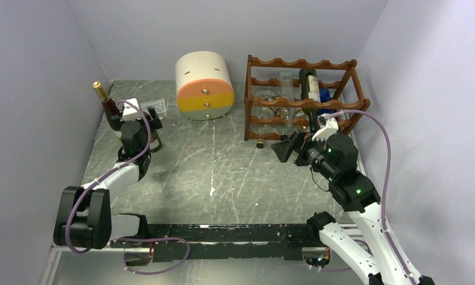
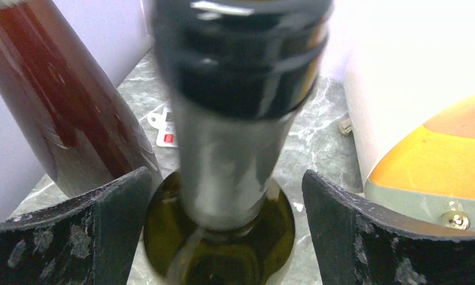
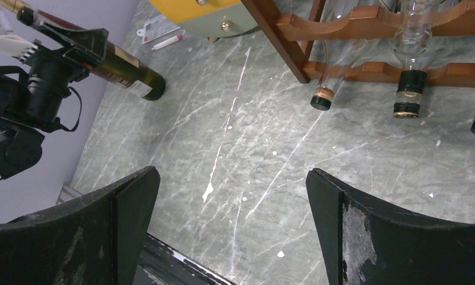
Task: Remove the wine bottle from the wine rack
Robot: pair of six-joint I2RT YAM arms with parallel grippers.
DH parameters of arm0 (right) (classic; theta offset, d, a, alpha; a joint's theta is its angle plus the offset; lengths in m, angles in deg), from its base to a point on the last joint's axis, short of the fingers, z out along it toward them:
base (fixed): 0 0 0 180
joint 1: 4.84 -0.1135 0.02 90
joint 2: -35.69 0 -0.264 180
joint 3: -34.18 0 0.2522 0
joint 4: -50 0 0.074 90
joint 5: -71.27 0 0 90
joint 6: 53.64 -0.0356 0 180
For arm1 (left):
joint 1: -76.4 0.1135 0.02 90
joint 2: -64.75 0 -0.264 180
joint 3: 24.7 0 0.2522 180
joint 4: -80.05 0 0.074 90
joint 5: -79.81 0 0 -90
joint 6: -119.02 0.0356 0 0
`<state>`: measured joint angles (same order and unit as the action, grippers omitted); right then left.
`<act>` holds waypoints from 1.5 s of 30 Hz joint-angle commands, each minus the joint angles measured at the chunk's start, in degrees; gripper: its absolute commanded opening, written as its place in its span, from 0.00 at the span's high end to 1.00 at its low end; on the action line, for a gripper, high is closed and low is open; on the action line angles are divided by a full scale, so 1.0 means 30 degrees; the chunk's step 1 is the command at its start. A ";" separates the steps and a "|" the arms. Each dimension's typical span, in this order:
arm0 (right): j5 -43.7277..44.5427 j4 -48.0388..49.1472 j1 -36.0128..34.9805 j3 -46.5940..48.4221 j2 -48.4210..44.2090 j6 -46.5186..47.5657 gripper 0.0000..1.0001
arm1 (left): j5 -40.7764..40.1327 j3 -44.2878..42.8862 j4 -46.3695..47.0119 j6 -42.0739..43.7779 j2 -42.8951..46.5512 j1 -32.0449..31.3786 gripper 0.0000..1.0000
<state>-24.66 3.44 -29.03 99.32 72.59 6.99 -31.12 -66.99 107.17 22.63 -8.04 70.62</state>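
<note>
Grey marble table (image 1: pixel 223 166): left end effector (image 2: pixel 226 181) spread around an upright olive bottle (image 2: pixel 217 252), right end effector (image 3: pixel 232 178) spread near wine rack (image 1: pixel 294 105).

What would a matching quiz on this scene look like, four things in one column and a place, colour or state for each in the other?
Things:
1 wine rack
2 drawer unit
3 gold-capped bottle
4 right gripper

Descriptions:
A cream and orange
B open, above bare tabletop
C far right, reddish-brown
D far left, by the wall

Pairs: 1-C, 2-A, 3-D, 4-B
</note>
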 commanded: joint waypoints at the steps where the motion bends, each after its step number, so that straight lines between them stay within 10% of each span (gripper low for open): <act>1: 0.0130 -0.0092 -0.0043 0.0445 0.0039 0.0236 0.00 | -0.1064 -0.0716 0.0495 -0.0266 0.0824 0.0151 0.01; 19: 0.1213 -0.0261 -0.0050 -0.0440 0.1101 0.0819 0.00 | -0.2160 -0.2410 -0.5125 -0.0723 0.9191 -0.0219 0.00; 38: 0.2472 0.2753 0.0105 -0.2329 0.4974 -0.0780 0.00 | 0.8975 -0.4189 -0.5832 -0.0594 0.9179 -0.1630 0.00; 45: 0.0064 0.4119 0.3489 -0.2600 0.5536 -0.0009 0.00 | 1.4702 -0.4830 -0.4958 -0.0326 0.7120 -0.2646 0.00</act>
<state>-20.55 11.07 -24.24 92.37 89.31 5.42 0.44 -78.80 89.12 21.77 14.05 64.15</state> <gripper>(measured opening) 0.997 0.996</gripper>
